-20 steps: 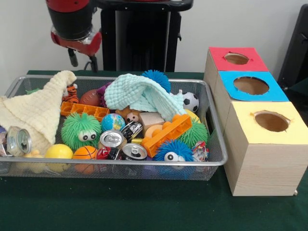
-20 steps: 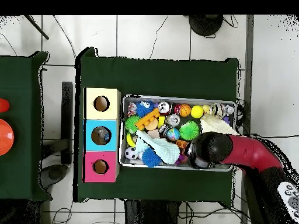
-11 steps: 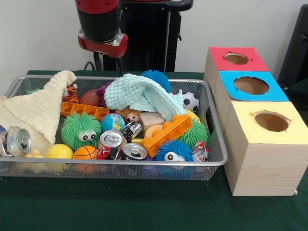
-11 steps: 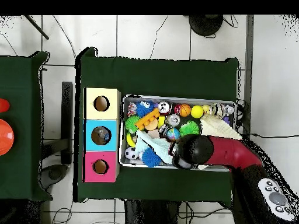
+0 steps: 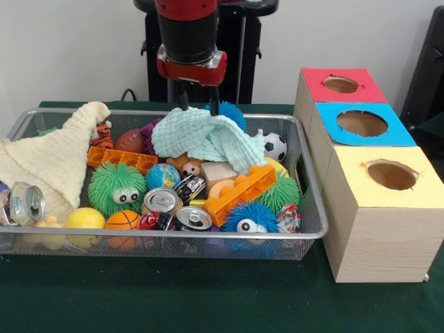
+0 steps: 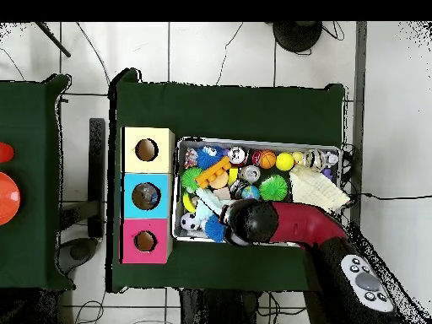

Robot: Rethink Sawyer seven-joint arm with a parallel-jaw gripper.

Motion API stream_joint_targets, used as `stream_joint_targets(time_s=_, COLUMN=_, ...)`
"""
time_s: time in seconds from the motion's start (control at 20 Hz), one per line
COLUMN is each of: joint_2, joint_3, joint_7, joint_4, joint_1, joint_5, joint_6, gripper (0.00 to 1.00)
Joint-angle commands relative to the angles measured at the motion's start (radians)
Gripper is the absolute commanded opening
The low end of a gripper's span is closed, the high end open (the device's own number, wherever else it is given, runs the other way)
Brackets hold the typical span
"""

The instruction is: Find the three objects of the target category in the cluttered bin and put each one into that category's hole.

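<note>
My gripper (image 5: pixel 198 105) hangs open and empty just over the back of a mint green cloth (image 5: pixel 201 136) draped on the clutter in the wire bin (image 5: pixel 173 236). In the overhead view the arm's head (image 6: pixel 251 222) hides the fingers. The bin holds crushed cans (image 5: pixel 161 200) (image 5: pixel 193 218) (image 5: pixel 26 202), a soccer ball (image 5: pixel 275 146), a globe ball (image 5: pixel 163 175), a basketball (image 5: pixel 123 220), a yellow ball (image 5: pixel 84 218), fuzzy green (image 5: pixel 116 187) and blue (image 5: pixel 244 216) toys, an orange brick (image 5: pixel 239 194) and a wooden block (image 5: pixel 218 171).
Three wooden boxes with round holes stand beside the bin: red (image 5: pixel 341 84), blue (image 5: pixel 361 123) and yellow (image 5: pixel 390 175). A pale yellow cloth (image 5: pixel 52 159) covers the bin's left end. In the overhead view the boxes (image 6: pixel 146 196) line the bin's left side.
The arm has swept from the bin's left back corner across to the mint cloth. The gripper stayed open and empty; the bin's contents have not moved.
</note>
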Motion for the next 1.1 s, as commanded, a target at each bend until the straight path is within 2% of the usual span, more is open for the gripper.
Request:
stream_joint_targets(time_s=0.05, joint_2=0.039, joint_3=-0.035, joint_7=0.17, joint_4=0.05, joint_1=0.048, joint_5=0.035, joint_6=-0.099, gripper=1.0)
stream_joint_targets(time_s=0.15, joint_2=0.049, joint_3=-0.042, joint_7=0.162, joint_4=0.042, joint_1=0.063, joint_5=0.031, joint_6=-0.093, gripper=1.0)
stream_joint_targets(time_s=0.35, joint_2=0.08, joint_3=-0.077, joint_7=0.185, joint_4=0.029, joint_1=0.102, joint_5=0.012, joint_6=-0.146, gripper=1.0)
stream_joint_targets(time_s=0.65, joint_2=0.133, joint_3=-0.175, joint_7=0.224, joint_4=-0.017, joint_1=0.187, joint_5=-0.027, joint_6=-0.259, gripper=1.0)
stream_joint_targets(time_s=0.75, joint_2=0.154, joint_3=-0.204, joint_7=0.218, joint_4=-0.045, joint_1=0.21, joint_5=-0.03, joint_6=-0.284, gripper=1.0)
stream_joint_targets(time_s=1.1, joint_2=0.211, joint_3=-0.237, joint_7=0.148, joint_4=-0.114, joint_1=0.22, joint_5=-0.005, joint_6=-0.327, gripper=1.0)
